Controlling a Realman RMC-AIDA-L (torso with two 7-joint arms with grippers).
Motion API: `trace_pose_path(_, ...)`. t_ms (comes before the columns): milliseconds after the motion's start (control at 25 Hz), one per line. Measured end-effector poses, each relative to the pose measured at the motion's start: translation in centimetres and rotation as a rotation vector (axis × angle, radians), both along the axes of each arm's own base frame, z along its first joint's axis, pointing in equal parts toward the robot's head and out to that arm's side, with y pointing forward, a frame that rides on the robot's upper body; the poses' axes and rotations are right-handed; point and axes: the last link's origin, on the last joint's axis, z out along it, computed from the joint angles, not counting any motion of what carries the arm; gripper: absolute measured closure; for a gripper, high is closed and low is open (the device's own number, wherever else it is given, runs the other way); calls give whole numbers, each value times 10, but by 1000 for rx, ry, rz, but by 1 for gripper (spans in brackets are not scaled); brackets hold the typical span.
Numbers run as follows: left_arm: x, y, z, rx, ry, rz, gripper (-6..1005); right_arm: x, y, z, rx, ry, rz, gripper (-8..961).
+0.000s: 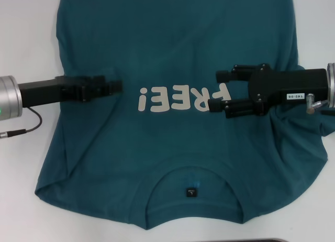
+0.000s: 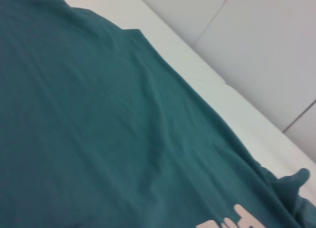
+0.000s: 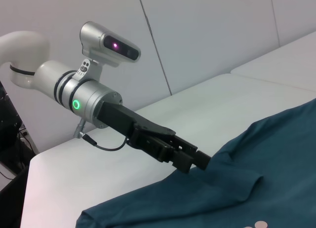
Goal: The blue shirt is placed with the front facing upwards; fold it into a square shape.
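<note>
Head view: the blue shirt (image 1: pixel 172 132) is seen spread front-up on the white desk (image 1: pixel 26 163), collar toward the robot, w/ the pale "FREE!" lettering (image 1: pixel 183 98) lying between the two sets of fingers. The left gripper (image 1: pixel 116 87) is reached in from the shirt's left edge, its fingers slightly apart above the folded cloth just beside the "!" end of the lettering. The right gripper (image 1: pixel 215 90) is held over the opposite side, fingers spread, one above and one below the "F", the lower one touching the print. A small black label (image 1: pixel 191 191) is seen inside the collar. Left wrist view: only shirt fabric (image 2: pixel 98 129) is shown, w/ a bit of lettering at one corner and the desk (image 2: pixel 232 104) beyond; own fingers are not seen. Right wrist view: the left gripper (image 3: pixel 200 161) is shown farther off, tips slightly apart just above the shirt (image 3: pixel 237 188) where a fold lies flat.
</note>
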Motion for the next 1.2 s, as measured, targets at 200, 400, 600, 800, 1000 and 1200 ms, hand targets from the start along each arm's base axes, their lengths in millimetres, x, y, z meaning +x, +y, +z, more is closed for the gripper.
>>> trace_pose_path(200, -15, -4, 7, 31, 25, 42, 335, 0, 0, 0, -1, 0, -1, 38)
trace_pose_path(400, -33, -13, 16, 44, 36, 95, 336, 0, 0, 0, -2, 1, -2, 38)
trace_pose_path(600, -46, -22, 23, 60, 41, 135, 336, -1, 1, 1, 2, -2, 4, 39)
trace_pose_path(800, -52, -25, 27, 81, 40, 161, 337, -2, 2, 1, 5, -3, 8, 38)
trace_pose_path(1000, -55, -23, 29, 97, 51, 172, 338, -2, 2, 1, 4, -2, 7, 38)
trace_pose_path(1200, -58, -22, 27, 107, 69, 185, 339, -1, 1, 1, 4, -2, 2, 39)
